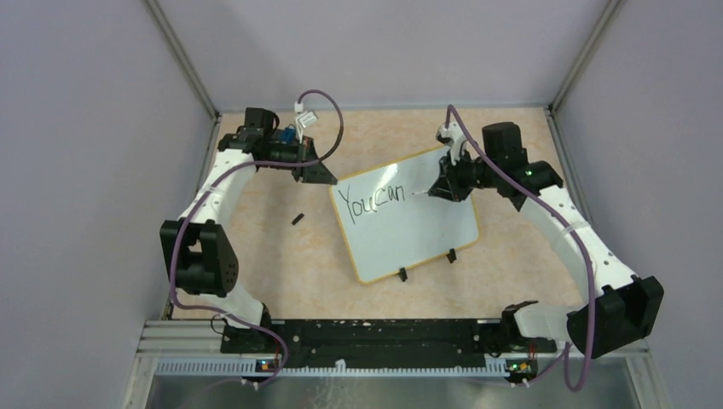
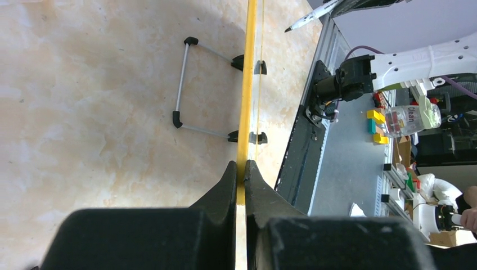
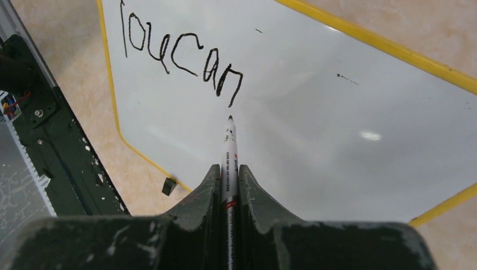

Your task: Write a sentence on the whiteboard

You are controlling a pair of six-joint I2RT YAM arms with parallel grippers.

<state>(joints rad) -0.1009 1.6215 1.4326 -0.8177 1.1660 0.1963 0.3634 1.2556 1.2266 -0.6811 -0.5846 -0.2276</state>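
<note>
The sentence (image 3: 185, 56) lies just beyond the right claw (image 3: 229, 169).

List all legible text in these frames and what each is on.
"You can": black handwriting on the whiteboard.
"Clean": the label on a clear bottle beyond the table in the left wrist view.
Print on the marker barrel: too small to read.

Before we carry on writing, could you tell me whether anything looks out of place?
A small black piece, perhaps a cap, lies loose on the table left of the whiteboard. The whiteboard also sits skewed to the table's edges.
</note>
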